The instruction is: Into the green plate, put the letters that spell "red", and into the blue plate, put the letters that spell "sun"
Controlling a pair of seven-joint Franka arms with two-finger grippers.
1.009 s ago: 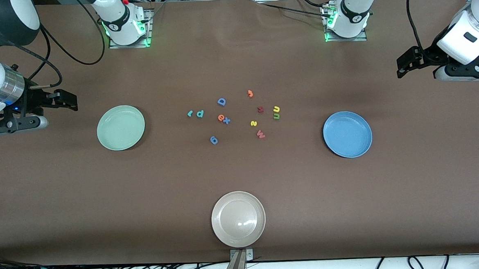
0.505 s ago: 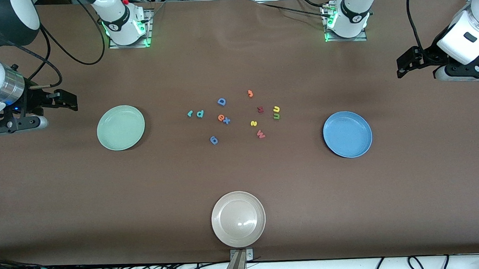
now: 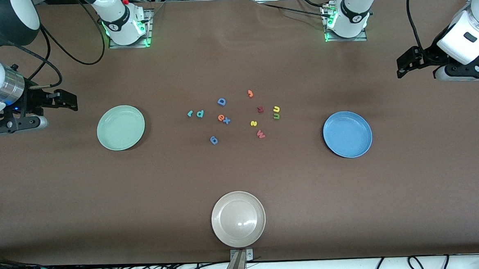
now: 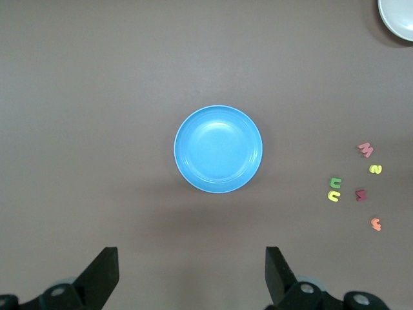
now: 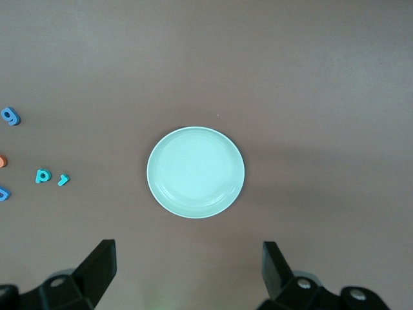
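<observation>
The green plate (image 3: 120, 127) lies toward the right arm's end of the table and holds nothing. The blue plate (image 3: 347, 134) lies toward the left arm's end, also bare. Between them lie the teal "r" (image 3: 189, 113), teal "d" shape (image 3: 200, 114), orange "e" (image 3: 220, 118), yellow "s" (image 3: 253, 123), yellow "n" (image 3: 276, 108) and olive "n" (image 3: 276, 116). My right gripper (image 3: 70, 101) hangs open over the table's end by the green plate (image 5: 195, 172). My left gripper (image 3: 402, 66) hangs open over the other end by the blue plate (image 4: 218, 149). Neither holds anything.
Among the letters lie a blue "D" (image 3: 221, 102), blue plus (image 3: 227, 121), blue "g" (image 3: 214, 140), orange hook (image 3: 250, 93), dark red "k" (image 3: 260, 109) and red "w" (image 3: 260, 134). A beige-white plate (image 3: 238, 219) sits nearest the front camera.
</observation>
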